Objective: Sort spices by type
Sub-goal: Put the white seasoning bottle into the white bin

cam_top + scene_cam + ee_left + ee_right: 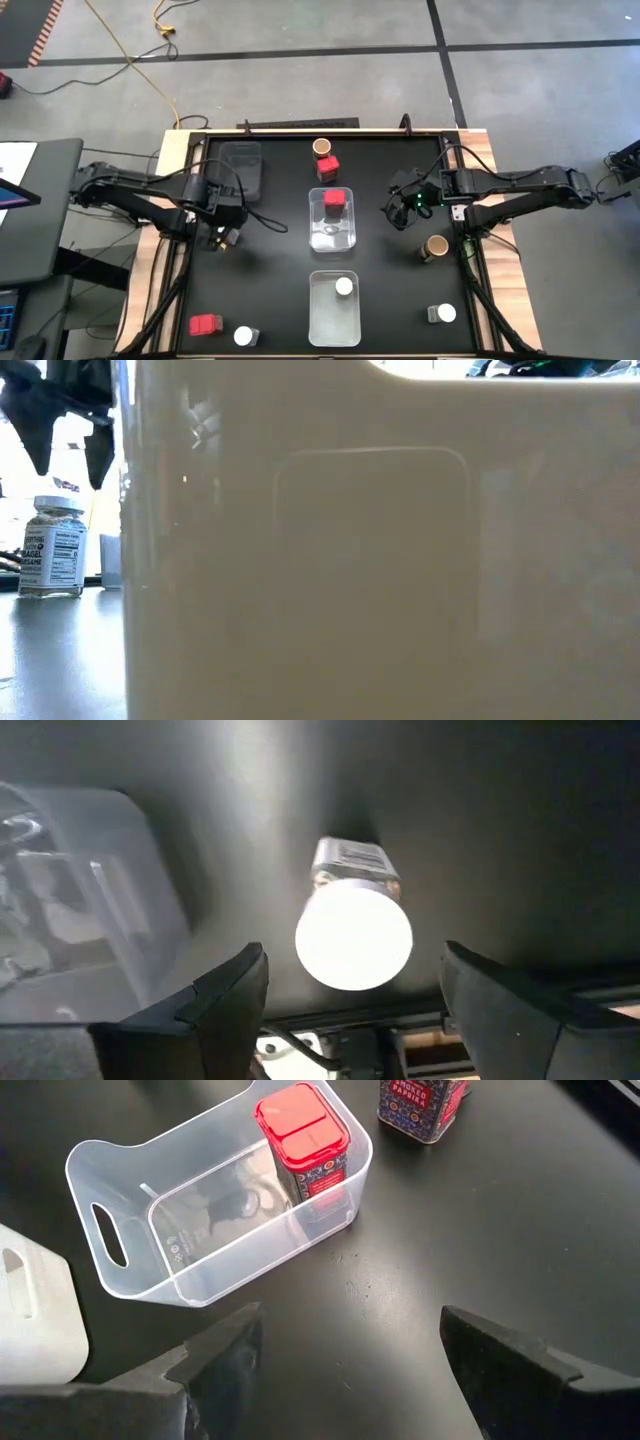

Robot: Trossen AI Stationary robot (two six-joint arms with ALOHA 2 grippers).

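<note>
Sorting stands only partly done, judging by the high view: one red boxy spice tin with a red lid (pixel 335 203) sits inside the clear plastic tub in the table's middle (pixel 332 238), and one round white-lidded jar (pixel 344 287) sits in the second clear tub nearer the front edge (pixel 333 325). Outside any tub are a second red tin (pixel 328 167) touching a brown-topped round jar (pixel 322 148) at the far side, another brown-topped jar (pixel 436 246) at the right, a white-lidded jar at front right (pixel 445 313), and a red tin (pixel 206 324) beside a white-lidded jar (pixel 243 336) at front left. Empty and spread moderately wide, the left gripper (pixel 350 990) looks down on a white-lidded jar (pixel 353 930) lying below and between its fingers, not yet gripped. With its fingers apart and nothing between them, the right gripper (pixel 350 1345) hovers just beside the middle tub, the boxed red tin ahead of it.
</note>
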